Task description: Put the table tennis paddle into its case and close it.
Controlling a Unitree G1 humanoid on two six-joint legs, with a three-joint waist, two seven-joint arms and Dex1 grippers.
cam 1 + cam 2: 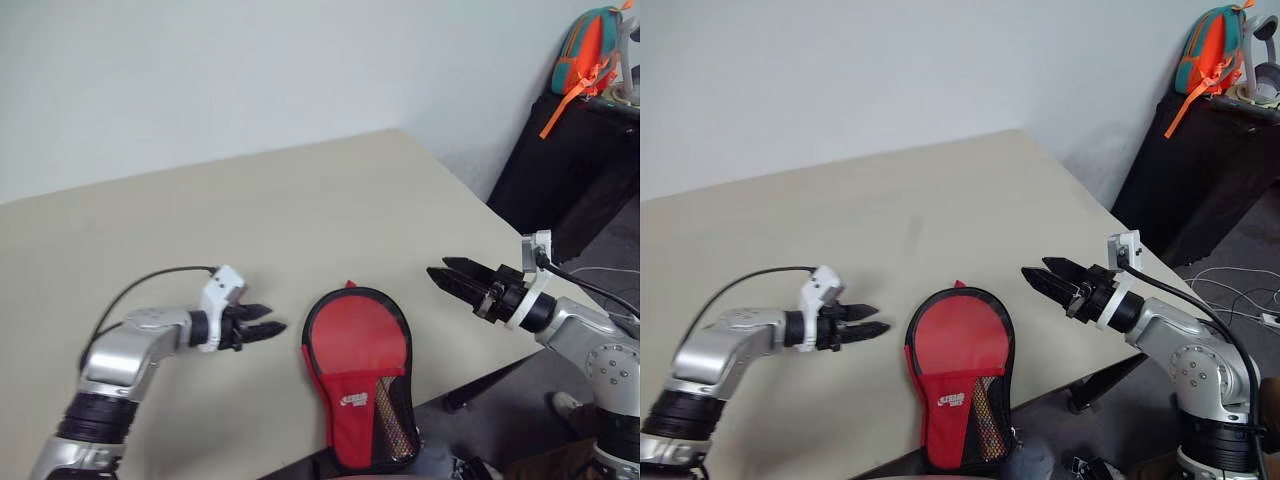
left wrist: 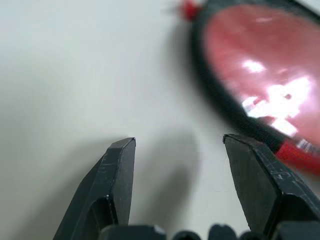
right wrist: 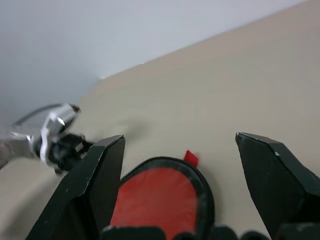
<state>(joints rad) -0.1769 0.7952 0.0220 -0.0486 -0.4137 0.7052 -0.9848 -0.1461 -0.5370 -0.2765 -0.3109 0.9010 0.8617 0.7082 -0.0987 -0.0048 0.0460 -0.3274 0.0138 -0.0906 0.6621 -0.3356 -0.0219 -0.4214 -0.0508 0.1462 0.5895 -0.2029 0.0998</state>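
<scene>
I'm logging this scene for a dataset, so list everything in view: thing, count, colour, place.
case: one, black rim with red part, flat at the table's near edge, between both hands.
table tennis paddle: one, red face, inside the case.
table: one, beige, under everything.
backpack: one, teal and orange, on a black stand far right.
cables: several, on the floor at right.
left hand: black fingers, open, left of the case, holding nothing.
right hand: black fingers, open, right of the case, holding nothing.

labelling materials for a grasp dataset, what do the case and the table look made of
The case: black fabric rim, glossy see-through panel showing red through it (glare in the left wrist view), mesh and red cloth with a white logo at the handle end. The table: smooth matte beige top, probably laminate; uniform colour, no grain.
</scene>
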